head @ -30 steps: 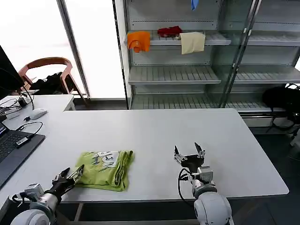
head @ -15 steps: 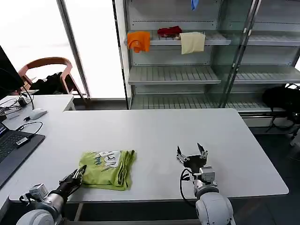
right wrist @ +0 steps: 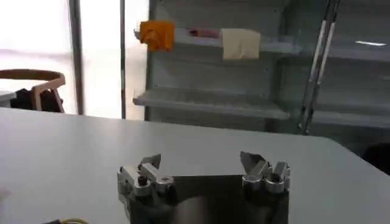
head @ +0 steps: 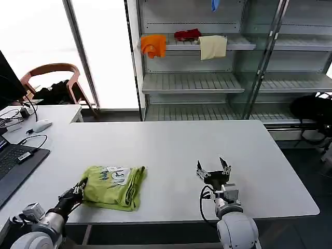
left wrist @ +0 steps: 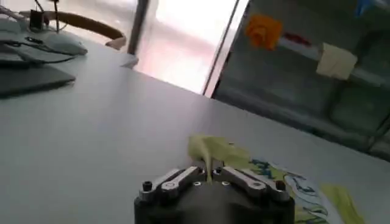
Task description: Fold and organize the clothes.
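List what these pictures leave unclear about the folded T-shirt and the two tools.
- T-shirt: the layers underneath are hidden by the top fold in the head view.
- Its white print: cut off by the picture's edge in the left wrist view, too small to read in the head view.
- Left tool: shut on the T-shirt's near corner; how much fabric it holds is hidden by its own body.
- Right tool: open above the table; how far it is above the surface is unclear.

Left gripper point(left wrist: 210, 175): fingers drawn together, pinching a raised fold of the T-shirt.
T-shirt point(left wrist: 268, 173): lime yellow-green, lying on the desk just beyond the gripper, white and blue print facing up.
Desk point(left wrist: 91, 128): white top, bare around the shirt.
Far end of desk: a computer mouse point(left wrist: 60, 42) and dark cables point(left wrist: 24, 45).
Background: shelving with an orange cloth point(left wrist: 264, 31) and a cream cloth point(left wrist: 336, 61).
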`<control>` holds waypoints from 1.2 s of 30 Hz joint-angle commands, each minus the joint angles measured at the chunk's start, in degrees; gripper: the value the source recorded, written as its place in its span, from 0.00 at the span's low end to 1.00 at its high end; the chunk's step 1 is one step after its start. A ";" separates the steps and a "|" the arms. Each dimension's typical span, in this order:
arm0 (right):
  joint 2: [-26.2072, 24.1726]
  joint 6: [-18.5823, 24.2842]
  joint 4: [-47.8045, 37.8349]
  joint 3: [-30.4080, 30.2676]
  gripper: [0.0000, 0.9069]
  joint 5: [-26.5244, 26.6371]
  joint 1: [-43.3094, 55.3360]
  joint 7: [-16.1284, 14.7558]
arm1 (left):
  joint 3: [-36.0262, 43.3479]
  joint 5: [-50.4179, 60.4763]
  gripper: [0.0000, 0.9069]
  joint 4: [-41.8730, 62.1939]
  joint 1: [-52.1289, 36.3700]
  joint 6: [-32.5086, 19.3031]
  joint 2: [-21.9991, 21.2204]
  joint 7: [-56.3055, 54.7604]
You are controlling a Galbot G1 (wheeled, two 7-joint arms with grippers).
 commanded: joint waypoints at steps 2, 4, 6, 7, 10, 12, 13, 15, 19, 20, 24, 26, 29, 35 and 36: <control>0.04 0.28 -0.18 0.07 1.00 -0.02 -0.06 0.12 | -6.56 23.54 0.00 1.52 -1.06 -8.67 2.89 3.79; 0.02 0.51 -0.23 0.19 1.00 0.01 -0.11 0.12 | -8.45 27.72 0.00 3.33 -1.54 -11.65 4.04 4.51; -0.02 0.68 -0.31 0.24 1.00 0.01 -0.17 0.09 | -10.02 33.06 0.00 4.62 -1.74 -14.15 5.97 4.90; -0.07 0.78 -0.41 0.24 1.00 0.02 -0.21 0.10 | -10.75 36.00 0.00 5.36 -1.93 -15.33 6.85 5.07; -0.08 0.95 -0.60 0.27 1.00 0.04 -0.25 0.07 | -12.95 41.15 0.00 7.37 -2.76 -18.51 10.03 5.35; -0.07 1.02 -0.67 0.32 1.00 0.10 -0.23 0.06 | -14.46 44.67 0.00 8.61 -3.59 -19.79 12.69 5.52; -0.10 1.08 -0.71 0.33 1.00 0.15 -0.19 0.02 | -15.21 45.12 0.00 9.12 -3.78 -20.23 14.09 5.65; -0.15 1.16 -0.86 0.41 1.00 0.23 -0.13 -0.01 | -16.45 47.18 0.00 10.36 -4.11 -21.17 17.55 5.83; -0.21 1.47 -1.18 0.88 1.00 0.42 -0.28 -0.07 | -16.22 50.72 0.00 11.32 -3.86 -24.13 22.82 6.97; -0.21 1.62 -1.30 1.07 1.00 0.49 -0.38 -0.09 | -15.57 52.63 0.00 10.95 -3.52 -24.86 23.48 7.40; -0.52 2.38 -1.92 2.21 1.00 0.79 -1.10 -0.18 | -10.50 62.30 0.00 8.01 -2.45 -26.86 21.69 8.16; -0.90 2.68 -2.18 2.96 1.00 1.21 -1.52 -0.13 | -4.99 69.43 0.00 6.78 -2.17 -28.42 18.31 8.05; -1.33 3.04 -2.53 4.28 1.00 1.91 -2.05 -0.07 | 7.13 81.13 0.01 7.64 -1.29 -30.30 12.09 6.17; -1.81 3.07 -2.56 6.22 1.00 2.71 -2.74 0.31 | 21.90 95.06 0.01 13.82 -1.48 -32.23 -1.21 3.16; -1.87 3.04 -2.49 6.27 1.00 2.72 -2.76 0.34 | 23.37 95.08 0.01 13.55 -1.75 -31.80 -1.66 3.12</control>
